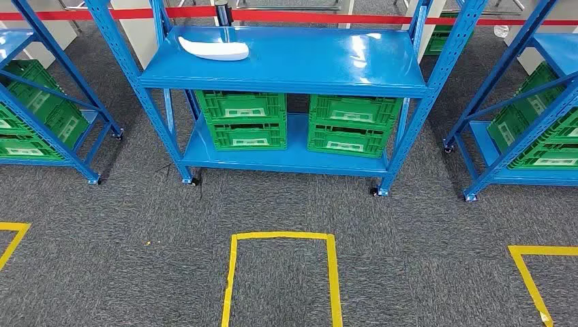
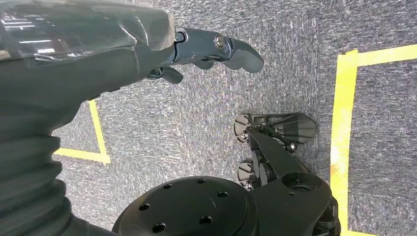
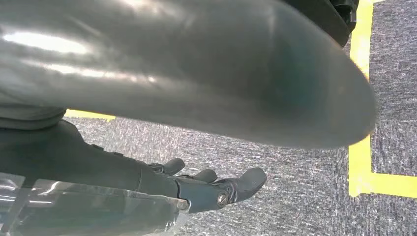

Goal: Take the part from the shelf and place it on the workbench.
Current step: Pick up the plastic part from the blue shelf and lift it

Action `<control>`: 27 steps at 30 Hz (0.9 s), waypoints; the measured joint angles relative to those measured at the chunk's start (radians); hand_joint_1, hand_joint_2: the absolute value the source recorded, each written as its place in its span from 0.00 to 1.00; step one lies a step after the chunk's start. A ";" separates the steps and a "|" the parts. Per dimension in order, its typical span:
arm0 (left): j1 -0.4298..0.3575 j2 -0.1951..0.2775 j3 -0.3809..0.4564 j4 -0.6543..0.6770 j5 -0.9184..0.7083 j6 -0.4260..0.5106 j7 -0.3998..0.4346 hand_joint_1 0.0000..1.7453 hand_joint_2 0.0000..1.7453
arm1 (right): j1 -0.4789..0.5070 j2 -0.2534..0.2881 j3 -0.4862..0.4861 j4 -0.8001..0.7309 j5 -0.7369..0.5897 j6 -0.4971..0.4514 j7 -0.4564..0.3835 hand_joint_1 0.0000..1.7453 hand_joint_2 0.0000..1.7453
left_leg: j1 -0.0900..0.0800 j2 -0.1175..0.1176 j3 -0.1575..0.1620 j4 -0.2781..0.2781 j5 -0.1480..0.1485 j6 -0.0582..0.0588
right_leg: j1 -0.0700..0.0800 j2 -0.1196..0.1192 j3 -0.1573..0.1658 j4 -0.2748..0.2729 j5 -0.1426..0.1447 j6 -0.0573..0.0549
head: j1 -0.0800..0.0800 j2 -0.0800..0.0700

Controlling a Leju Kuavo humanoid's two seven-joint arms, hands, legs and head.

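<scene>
White part (image 1: 213, 48) lies on blue shelf (image 1: 286, 61) top deck, left rear, untouched. Left hand (image 2: 206, 51) and right hand (image 3: 206, 187) hang over carpet, fingers loosely spread, holding nothing. We advise: step close first, reach left, grip part mid-body.

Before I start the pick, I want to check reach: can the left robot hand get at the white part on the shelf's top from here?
Probably not yet. The left robot hand hangs over the carpet, holding nothing, and the white part lies beyond open floor; nothing blocks it.
</scene>
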 joint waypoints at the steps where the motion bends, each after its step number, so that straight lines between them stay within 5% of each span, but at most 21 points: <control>1: 0.000 0.000 0.000 0.000 0.000 0.000 0.000 0.00 1.00 | 0.000 0.000 0.000 0.000 0.000 0.000 0.000 0.00 0.00 | 0.000 0.000 0.000 0.000 0.000 0.000 | 0.000 0.000 0.000 0.000 0.000 0.000 | 0.000 0.000; 5: 0.000 0.000 0.000 0.000 0.000 0.000 0.000 0.00 1.00 | 0.000 0.000 0.000 0.000 0.000 0.000 0.000 0.00 1.00 | 0.000 0.000 0.000 0.000 0.000 0.000 | 0.000 0.000 0.000 0.000 0.000 0.000 | 0.000 0.000; 9: -0.003 0.000 -0.013 0.000 0.001 0.000 0.000 0.00 1.00 | -0.004 0.000 0.001 0.000 -0.001 0.000 0.000 0.00 1.00 | 0.000 0.000 0.000 0.000 0.000 0.000 | 0.000 0.000 0.000 0.000 0.000 0.000 | 0.000 0.000; 11: -0.009 0.002 -0.045 0.001 0.015 0.003 0.000 0.00 1.00 | -0.010 0.000 0.011 0.000 -0.010 -0.003 0.001 0.00 0.50 | 0.000 0.000 0.000 0.000 0.000 0.000 | 0.000 0.000 0.000 0.000 0.000 0.000 | 0.000 0.000; 13: -0.017 0.003 -0.081 0.003 0.049 0.008 -0.002 0.00 0.50 | -0.018 -0.002 0.034 0.000 -0.033 -0.011 0.004 0.00 0.00 | 0.000 0.000 0.000 0.000 0.000 0.000 | 0.000 0.000 0.000 0.000 0.000 0.000 | 0.000 0.000; 15: -0.024 0.004 -0.114 0.006 0.094 0.016 -0.005 0.00 0.00 | -0.026 -0.003 0.060 0.000 -0.063 -0.021 0.008 0.00 0.00 | 0.000 0.000 0.000 0.000 0.000 0.000 | 0.000 0.000 0.000 0.000 0.000 0.000 | 0.000 0.000; 27: -0.074 0.015 -0.337 0.030 0.378 0.070 -0.034 0.00 0.00 | -0.072 -0.019 0.242 0.012 -0.255 -0.086 0.035 0.00 0.00 | 0.000 0.000 0.001 0.000 0.000 0.000 | 0.000 0.000 -0.001 0.000 0.000 0.000 | 0.000 0.000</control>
